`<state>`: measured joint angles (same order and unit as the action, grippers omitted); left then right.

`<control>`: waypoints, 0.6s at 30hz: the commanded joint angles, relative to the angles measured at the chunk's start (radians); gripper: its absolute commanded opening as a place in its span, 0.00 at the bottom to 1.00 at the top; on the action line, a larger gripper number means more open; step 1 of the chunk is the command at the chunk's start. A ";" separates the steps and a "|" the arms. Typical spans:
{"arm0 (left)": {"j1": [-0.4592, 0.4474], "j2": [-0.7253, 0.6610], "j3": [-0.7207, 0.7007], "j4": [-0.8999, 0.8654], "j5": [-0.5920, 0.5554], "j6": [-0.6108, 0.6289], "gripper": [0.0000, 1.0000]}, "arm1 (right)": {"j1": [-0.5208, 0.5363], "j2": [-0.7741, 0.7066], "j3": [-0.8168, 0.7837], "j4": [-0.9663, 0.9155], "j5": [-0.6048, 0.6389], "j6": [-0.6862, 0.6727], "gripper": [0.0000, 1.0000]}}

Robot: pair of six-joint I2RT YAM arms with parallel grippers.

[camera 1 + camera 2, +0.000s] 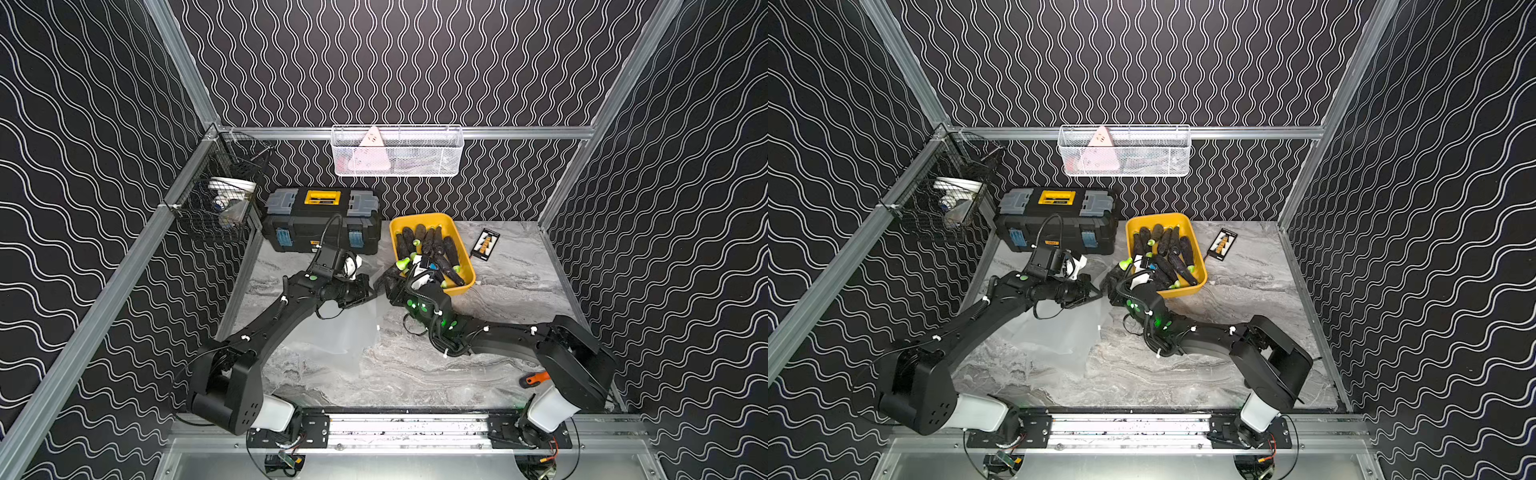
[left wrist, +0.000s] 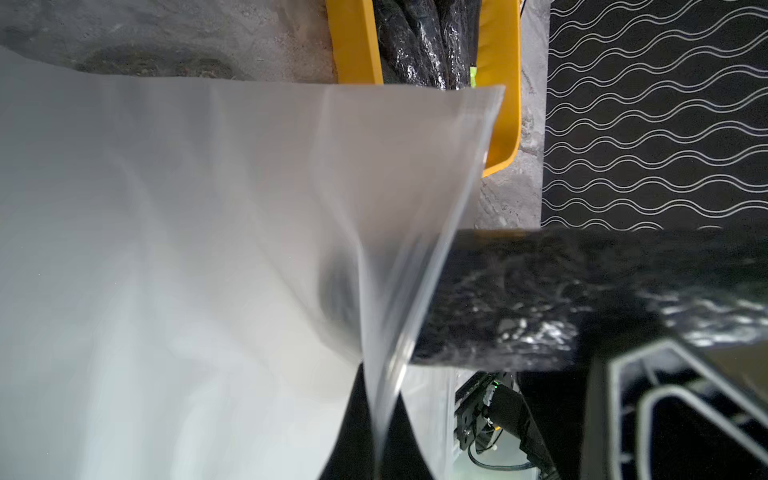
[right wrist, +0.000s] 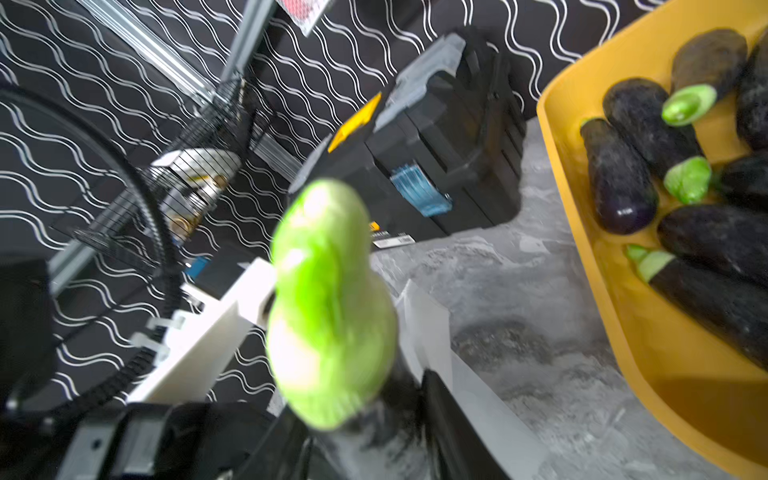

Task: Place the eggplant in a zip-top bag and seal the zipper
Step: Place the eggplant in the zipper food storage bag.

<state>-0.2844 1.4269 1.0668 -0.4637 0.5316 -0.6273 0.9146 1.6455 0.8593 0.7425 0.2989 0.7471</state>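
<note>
Eggplant (image 1: pixel 384 281) is being clamped by the right gripper (image 1: pixel 394 289) at the mouth of the zip-top bag (image 1: pixel 332 328), whose rim is being pinched by the closed left gripper (image 1: pixel 369 293). Bare table (image 1: pixel 415 374) is being left free toward the near rail (image 1: pixel 407 428), while the right gripper is being crowded by the yellow bin (image 1: pixel 420 216). Only in the left wrist view is the dark tip being shown shadowed behind the bag's film.

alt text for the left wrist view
A clear bag fills most of the frame, its edge pinched in the left gripper. A dark eggplant is at its mouth; a yellow bin stands beyond.
</note>
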 commanded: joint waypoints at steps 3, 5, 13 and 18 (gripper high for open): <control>0.036 -0.019 0.011 0.041 0.091 -0.032 0.00 | 0.027 0.019 0.047 0.000 0.012 -0.045 0.43; 0.049 -0.026 0.020 0.031 0.094 -0.025 0.00 | 0.043 0.032 0.061 -0.028 0.020 -0.067 0.43; 0.079 -0.039 0.019 0.013 0.101 0.000 0.00 | 0.064 0.077 0.202 -0.286 -0.009 -0.135 0.50; 0.088 -0.039 0.009 0.001 0.080 0.022 0.00 | 0.064 0.043 0.256 -0.449 -0.025 -0.159 0.62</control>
<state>-0.2008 1.3930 1.0744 -0.4656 0.6163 -0.6319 0.9771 1.7103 1.0889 0.4343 0.2893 0.6136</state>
